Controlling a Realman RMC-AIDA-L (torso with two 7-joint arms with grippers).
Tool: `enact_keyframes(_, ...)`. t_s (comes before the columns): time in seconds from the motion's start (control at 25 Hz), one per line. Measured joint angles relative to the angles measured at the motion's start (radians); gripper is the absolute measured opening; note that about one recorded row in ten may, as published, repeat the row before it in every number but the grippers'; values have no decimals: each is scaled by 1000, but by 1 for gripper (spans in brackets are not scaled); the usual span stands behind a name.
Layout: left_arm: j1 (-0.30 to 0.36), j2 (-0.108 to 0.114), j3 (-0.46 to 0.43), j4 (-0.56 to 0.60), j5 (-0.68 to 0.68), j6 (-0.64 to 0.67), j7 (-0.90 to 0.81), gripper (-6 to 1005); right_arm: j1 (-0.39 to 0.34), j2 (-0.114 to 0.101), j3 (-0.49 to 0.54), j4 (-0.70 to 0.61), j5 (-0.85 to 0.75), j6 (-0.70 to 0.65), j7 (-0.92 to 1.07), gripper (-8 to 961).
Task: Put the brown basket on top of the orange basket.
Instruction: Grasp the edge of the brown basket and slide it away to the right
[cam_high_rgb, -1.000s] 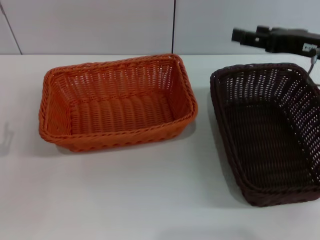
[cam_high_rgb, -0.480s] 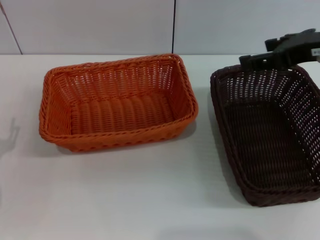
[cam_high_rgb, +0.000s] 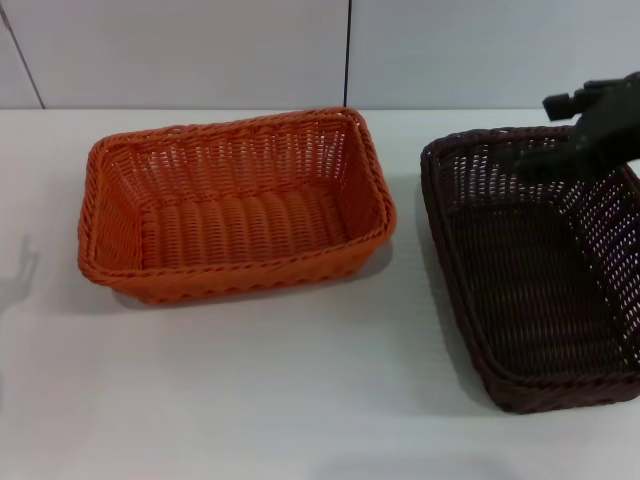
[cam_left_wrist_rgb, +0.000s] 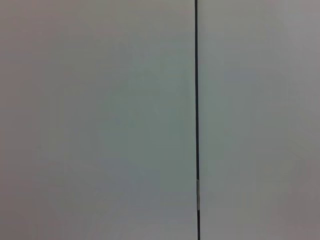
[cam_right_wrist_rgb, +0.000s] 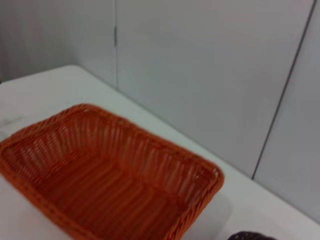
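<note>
Woven wicker-style baskets (orange basket (cam_high_rgb: 236, 205), brown basket (cam_high_rgb: 535, 265)) look plastic.

Before me lies a white table (cam_high_rgb: 300, 400), its bare top running back to a pale wall (cam_high_rgb: 180, 50). A thin dark seam (cam_high_rgb: 348, 55) runs straight up that wall, and my left wrist camera shows only wall and seam (cam_left_wrist_rgb: 196, 100).

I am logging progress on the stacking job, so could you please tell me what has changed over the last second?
The right gripper has moved from above the far rim of the dark brown woven basket to above its far right end; nothing is gripped yet. The bright orange woven basket and the brown one have not moved on the white table.
</note>
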Motion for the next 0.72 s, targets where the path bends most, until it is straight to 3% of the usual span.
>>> enact_keyframes(0.4,6,0,-5,-1,0,-17,0,765,38,2,-41,1,-80,-149,-96,817)
enact_keyframes(0.52,7,0,-9,-2,0,-17,1,764,2,10,-89,-12,-74,-41,-77,818)
enact_keyframes(0.64,10,0,-26,7,0,-20,13,763,-38,7,-111,6,24,213,-5,818)
enact_keyframes(0.72,8,2,-34,12,0,-22,24,763,-50,6,-115,16,60,268,-10,818)
